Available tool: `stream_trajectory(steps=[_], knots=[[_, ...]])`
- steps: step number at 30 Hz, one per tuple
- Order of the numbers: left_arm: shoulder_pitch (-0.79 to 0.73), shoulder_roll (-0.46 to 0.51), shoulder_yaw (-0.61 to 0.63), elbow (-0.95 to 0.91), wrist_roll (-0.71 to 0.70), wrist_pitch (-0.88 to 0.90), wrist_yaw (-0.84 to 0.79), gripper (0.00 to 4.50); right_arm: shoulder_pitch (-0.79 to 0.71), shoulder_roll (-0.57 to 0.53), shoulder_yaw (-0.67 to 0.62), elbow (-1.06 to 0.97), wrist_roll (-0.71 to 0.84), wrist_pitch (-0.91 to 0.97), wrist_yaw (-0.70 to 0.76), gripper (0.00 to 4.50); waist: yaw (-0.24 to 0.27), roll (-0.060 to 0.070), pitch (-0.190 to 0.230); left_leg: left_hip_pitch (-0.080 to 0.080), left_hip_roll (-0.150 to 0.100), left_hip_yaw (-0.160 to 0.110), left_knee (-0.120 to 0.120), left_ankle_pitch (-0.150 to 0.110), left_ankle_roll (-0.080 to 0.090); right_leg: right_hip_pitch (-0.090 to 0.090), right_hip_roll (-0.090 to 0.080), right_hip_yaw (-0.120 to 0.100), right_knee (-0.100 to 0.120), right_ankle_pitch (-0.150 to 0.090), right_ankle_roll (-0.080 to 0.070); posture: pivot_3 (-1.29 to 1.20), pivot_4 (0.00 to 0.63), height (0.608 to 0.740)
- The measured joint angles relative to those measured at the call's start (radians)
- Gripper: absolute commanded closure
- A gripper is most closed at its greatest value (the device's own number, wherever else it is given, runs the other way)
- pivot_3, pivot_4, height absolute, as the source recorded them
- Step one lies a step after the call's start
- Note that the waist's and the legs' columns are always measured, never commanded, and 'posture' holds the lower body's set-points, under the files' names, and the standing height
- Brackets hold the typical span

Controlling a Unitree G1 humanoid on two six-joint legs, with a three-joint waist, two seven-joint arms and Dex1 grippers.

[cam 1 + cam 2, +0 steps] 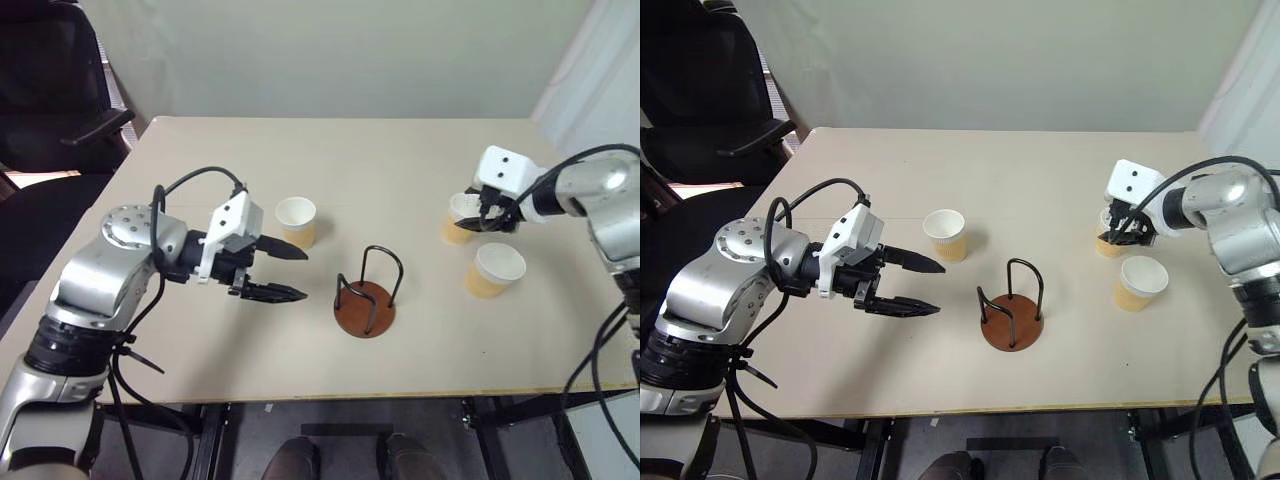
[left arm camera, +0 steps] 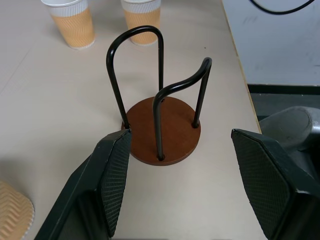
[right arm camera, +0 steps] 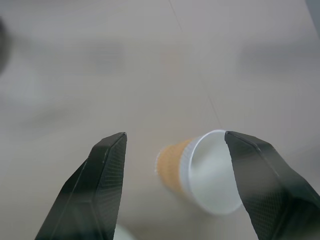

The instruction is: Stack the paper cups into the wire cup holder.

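Note:
The wire cup holder (image 1: 364,310), a reddish-brown disc with black wire loops, stands empty near the table's front middle. My left gripper (image 1: 303,274) hovers open just left of it, its fingers (image 2: 115,180) pointing at the holder (image 2: 170,142). One paper cup (image 1: 296,221) stands upright just behind that gripper. Two more cups stand upright on the right, one farther back (image 1: 457,224) and one nearer (image 1: 494,270). My right gripper (image 1: 487,217) is open just above the farther cup (image 3: 200,170), not gripping it.
The beige table (image 1: 200,370) ends close in front of the holder, and its right edge runs past the nearer right cup. A black office chair (image 1: 60,90) stands off the far left corner. A white curtain (image 1: 600,60) hangs at the far right.

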Motion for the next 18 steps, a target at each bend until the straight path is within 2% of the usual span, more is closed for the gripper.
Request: stream_trajectory(steps=[9, 18], knots=[[0.033, 0.005, 0.010, -0.044, -0.009, 0.017, 0.024, 1.06, -0.096, 0.086, 0.048, 0.351, -0.164, -0.196, -0.011, 1.28, 0.003, 0.000, 0.000, -0.002, 0.000, 0.000, 0.000, 0.001, -0.002, -0.002, -0.001, 0.000, 0.000, 0.000, 0.000, 0.00, 0.150, 0.740], [0.041, 0.006, 0.011, -0.058, -0.012, 0.023, 0.041, 1.06, -0.137, 0.130, 0.048, 0.512, -0.244, -0.289, -0.020, 1.28, 0.002, 0.000, 0.000, -0.002, 0.000, 0.000, -0.001, 0.000, -0.004, -0.002, -0.001, -0.001, 0.001, 0.000, 0.000, 0.00, 0.150, 0.740]])
